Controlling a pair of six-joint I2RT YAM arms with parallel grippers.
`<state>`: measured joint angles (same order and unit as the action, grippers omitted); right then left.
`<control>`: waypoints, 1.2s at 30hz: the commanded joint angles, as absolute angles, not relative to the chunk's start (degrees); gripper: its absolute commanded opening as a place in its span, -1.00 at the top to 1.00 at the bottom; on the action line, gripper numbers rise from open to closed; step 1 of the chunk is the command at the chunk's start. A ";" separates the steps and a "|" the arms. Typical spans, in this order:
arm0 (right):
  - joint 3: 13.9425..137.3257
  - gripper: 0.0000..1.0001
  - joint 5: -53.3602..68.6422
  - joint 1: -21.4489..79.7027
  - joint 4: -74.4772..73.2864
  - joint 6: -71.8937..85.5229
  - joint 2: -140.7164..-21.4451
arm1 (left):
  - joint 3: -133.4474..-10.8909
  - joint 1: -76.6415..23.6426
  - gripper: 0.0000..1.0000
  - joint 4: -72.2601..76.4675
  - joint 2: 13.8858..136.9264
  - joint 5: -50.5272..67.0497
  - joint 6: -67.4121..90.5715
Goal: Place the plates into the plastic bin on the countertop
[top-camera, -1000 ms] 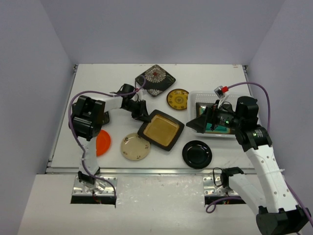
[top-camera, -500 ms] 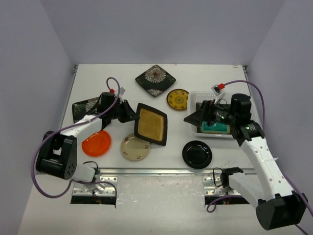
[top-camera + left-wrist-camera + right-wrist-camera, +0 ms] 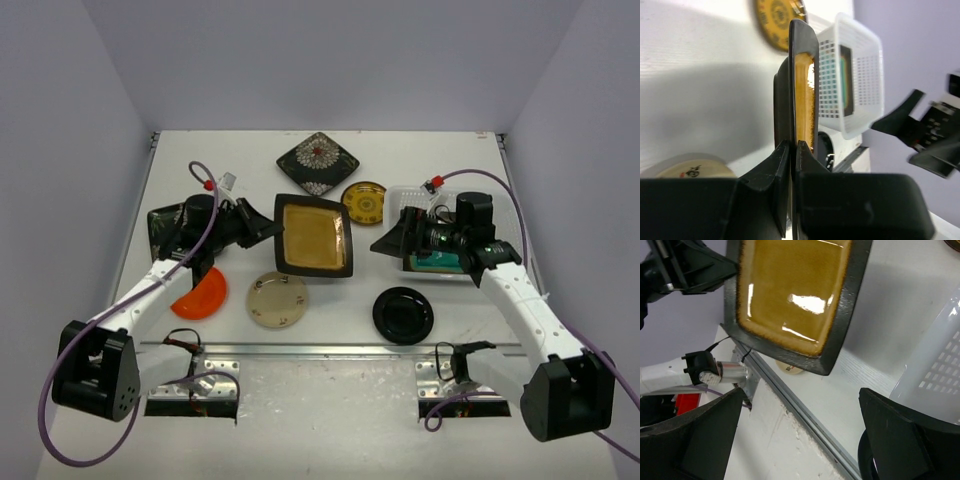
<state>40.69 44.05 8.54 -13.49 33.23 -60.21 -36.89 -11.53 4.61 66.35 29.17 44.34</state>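
My left gripper is shut on the left rim of the square amber plate and holds it tilted up above the countertop. The right gripper stands open, just right of that plate and apart from it. Behind it sits the plastic bin with a teal plate inside. On the countertop lie a black floral square, a yellow patterned round, a cream round, an orange round and a glossy black round.
A second black floral square lies partly under my left arm at the far left. The metal strip runs along the front edge. Lavender walls close in the left, back and right sides.
The left arm has swung out and carried the amber plate up, tipping it off the surface. The right gripper has shifted left toward it, still open.
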 commanded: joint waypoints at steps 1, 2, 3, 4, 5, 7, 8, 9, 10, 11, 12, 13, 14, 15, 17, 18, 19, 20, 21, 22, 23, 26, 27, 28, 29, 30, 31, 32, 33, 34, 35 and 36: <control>41.80 -0.94 44.67 8.46 -10.05 32.83 -62.67 | -38.56 -10.99 1.00 18.05 58.35 35.71 52.87; 41.88 -0.93 44.74 8.44 -9.74 33.16 -63.53 | -38.49 -10.99 1.00 18.79 57.56 36.27 53.77; 42.05 -0.91 45.29 8.44 -9.03 33.56 -64.61 | -38.24 -11.07 1.00 20.38 56.80 36.94 55.19; 42.27 -0.88 46.07 8.48 -8.08 34.03 -65.82 | -37.82 -11.16 1.00 22.42 56.18 37.76 56.89; 42.52 -0.86 47.04 8.62 -7.01 34.82 -66.85 | -37.24 -11.32 1.00 24.40 56.08 38.60 58.43; 43.14 -0.81 49.65 9.04 -4.24 36.82 -68.83 | -36.18 -12.06 1.00 28.77 56.16 40.34 61.80; 43.36 -0.81 50.62 9.26 -2.85 37.79 -69.37 | -36.07 -12.59 1.00 29.91 56.37 40.62 62.61; 43.38 -0.80 51.81 9.42 -1.23 39.26 -69.76 | -36.04 -13.22 1.00 30.85 56.74 40.86 63.25; 43.34 -0.79 53.10 9.56 0.48 40.92 -70.09 | -36.04 -13.89 1.00 31.70 57.16 41.10 63.82; 43.00 -0.74 54.80 9.58 3.64 42.00 -70.27 | -36.04 -14.17 1.00 32.88 57.42 41.20 64.63; 42.70 -0.64 55.97 9.58 5.91 43.44 -70.58 | -36.04 -14.35 1.00 33.49 57.67 41.22 65.13; 42.42 -0.53 56.90 9.58 7.77 44.95 -70.93 | -36.03 -14.52 1.00 33.86 57.95 41.23 65.49; 42.03 -0.50 57.43 9.63 9.39 45.61 -70.97 | -35.99 -14.69 1.00 34.17 58.30 41.32 65.67; 41.66 -0.46 57.93 9.67 10.94 46.25 -71.02 | -35.93 -14.86 1.00 34.52 58.64 41.42 65.86; 41.39 -0.26 58.32 9.67 12.55 47.04 -71.20 | -35.41 -15.08 1.00 36.12 59.16 41.89 66.69; 41.26 -0.16 58.52 9.67 13.36 47.43 -71.28 | -35.15 -15.19 1.00 36.92 59.42 42.13 67.10; 41.14 -0.07 58.71 9.67 14.15 47.80 -71.37 | -34.90 -15.30 1.00 37.69 59.68 42.36 67.49; 41.23 0.01 58.89 9.67 14.68 47.90 -71.55 | -34.89 -15.47 1.00 37.97 59.94 42.45 67.59; 41.50 0.12 59.16 9.67 14.84 47.97 -71.90 | -34.89 -15.65 1.00 38.06 60.13 42.54 67.67; 42.10 0.30 59.49 9.60 14.51 47.51 -72.23 | -34.96 -15.98 1.00 38.19 60.46 42.61 67.47; 42.76 0.62 59.81 9.58 14.04 47.05 -72.39 | -34.87 -16.08 1.00 38.29 60.72 42.74 67.41; 44.64 1.00 58.83 9.58 9.90 44.40 -71.30 | -35.14 -16.08 1.00 37.08 61.19 42.75 66.02; 45.57 1.00 58.10 9.44 7.16 41.76 -70.86 | -35.72 -16.08 1.00 35.95 61.39 42.65 65.09; 46.98 1.00 56.52 8.98 2.86 39.78 -70.37 | -36.70 -16.08 0.66 31.95 61.65 41.96 62.47; 48.53 1.00 54.69 8.44 -1.88 37.99 -69.87 | -37.80 -16.08 0.23 27.13 61.92 41.09 59.38; 49.80 1.00 53.26 7.87 -5.65 34.49 -69.42 | -40.70 -16.08 -0.47 22.32 62.02 37.74 53.79; 52.18 1.00 51.18 6.52 -11.52 31.44 -69.14 | -43.37 -16.08 -0.84 14.49 61.92 34.19 49.20; 55.23 1.00 48.67 4.72 -18.73 28.82 -68.93 | -45.74 -16.08 -0.98 4.88 61.73 30.78 45.41; 56.94 1.00 44.88 3.18 -22.60 27.17 -68.75 | -48.05 -16.08 -1.00 0.77 61.31 27.86 42.99; 58.75 1.00 44.39 1.83 -25.88 25.59 -68.73 | -48.34 -16.01 -1.00 -3.27 60.80 25.04 41.02; 62.09 1.00 40.40 0.14 -30.97 23.31 -69.46 | -48.90 -15.95 -1.00 -6.37 59.79 21.97 38.69; 65.52 1.00 36.12 -1.52 -36.05 21.08 -70.30 | -49.48 -15.91 -1.00 -9.22 58.79 19.03 36.42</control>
